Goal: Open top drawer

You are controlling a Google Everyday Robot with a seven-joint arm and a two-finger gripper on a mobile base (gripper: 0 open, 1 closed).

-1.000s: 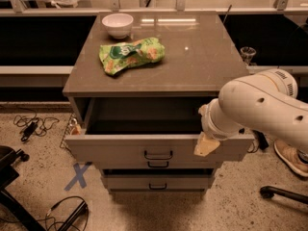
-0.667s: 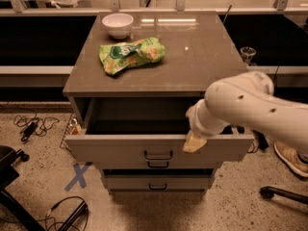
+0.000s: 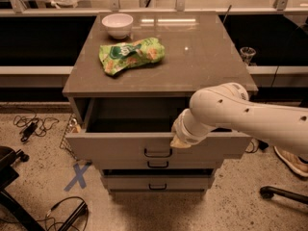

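The top drawer (image 3: 115, 146) of the grey-brown cabinet stands pulled out, its deep dark interior (image 3: 134, 115) showing. Its small dark bar handle (image 3: 158, 153) sits at the centre of the front. My gripper (image 3: 180, 141) is at the drawer's front top edge, just right of and above the handle, at the end of the white arm (image 3: 250, 119) coming in from the right. The arm hides the right part of the drawer opening.
On the cabinet top (image 3: 202, 57) lie a green snack bag (image 3: 131, 55) and a white bowl (image 3: 118, 24). Two narrower drawers (image 3: 156, 183) sit below. Cables (image 3: 33, 125) and a blue tape cross (image 3: 77, 176) are on the floor at left; a chair base (image 3: 281, 194) is at right.
The arm and gripper have moved left along the drawer's front edge toward the centre handle. The drawer stays pulled out.
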